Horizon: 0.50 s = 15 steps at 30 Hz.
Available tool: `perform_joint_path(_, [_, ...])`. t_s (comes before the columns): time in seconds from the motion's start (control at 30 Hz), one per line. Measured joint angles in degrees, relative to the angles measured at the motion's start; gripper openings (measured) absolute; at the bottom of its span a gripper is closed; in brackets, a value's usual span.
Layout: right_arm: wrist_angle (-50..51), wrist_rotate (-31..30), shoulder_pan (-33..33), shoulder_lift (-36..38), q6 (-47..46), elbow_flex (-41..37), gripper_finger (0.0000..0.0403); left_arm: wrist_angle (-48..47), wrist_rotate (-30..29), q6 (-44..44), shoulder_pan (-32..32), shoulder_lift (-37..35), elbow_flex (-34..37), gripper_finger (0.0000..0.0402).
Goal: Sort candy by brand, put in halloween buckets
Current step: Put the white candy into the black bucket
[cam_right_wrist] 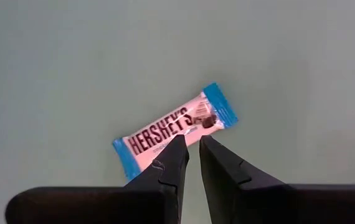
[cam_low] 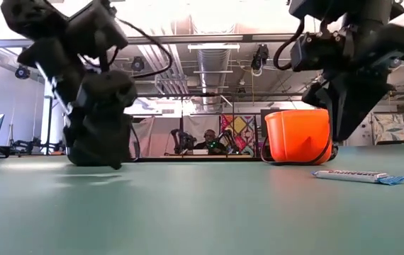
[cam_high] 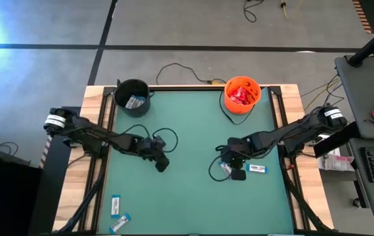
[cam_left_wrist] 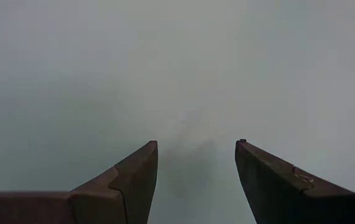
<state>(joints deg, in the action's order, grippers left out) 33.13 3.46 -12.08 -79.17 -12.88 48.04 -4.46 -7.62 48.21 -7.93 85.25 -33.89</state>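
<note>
A white-and-blue candy bar lies flat on the green mat, just beyond my right gripper. That gripper is shut, empty, and hangs above the bar. My left gripper is open and low over bare mat at centre left, with nothing between its fingers. The black bucket at the far left holds a white-and-blue bar. The orange bucket at the far right holds red packets.
Two more white-and-blue bars lie near the table's front left corner. Cables loop over the mat beside both arms and in front of the orange bucket. Bare mat stretches between the arms and toward the near edge.
</note>
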Motion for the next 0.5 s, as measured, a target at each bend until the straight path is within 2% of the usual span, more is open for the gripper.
perform_joint_path(0.33, [-5.7,3.1,0.0,-4.1,0.1,-2.1,0.0038,1.6,-0.8,-0.5,-0.3,-0.7,6.2,0.0198])
perform_joint_path(0.5, [-8.9,2.8,0.3,-9.0,4.1,-1.9,0.0038,-3.9,-0.6,-3.8,-0.3,-2.5,5.6,0.0198])
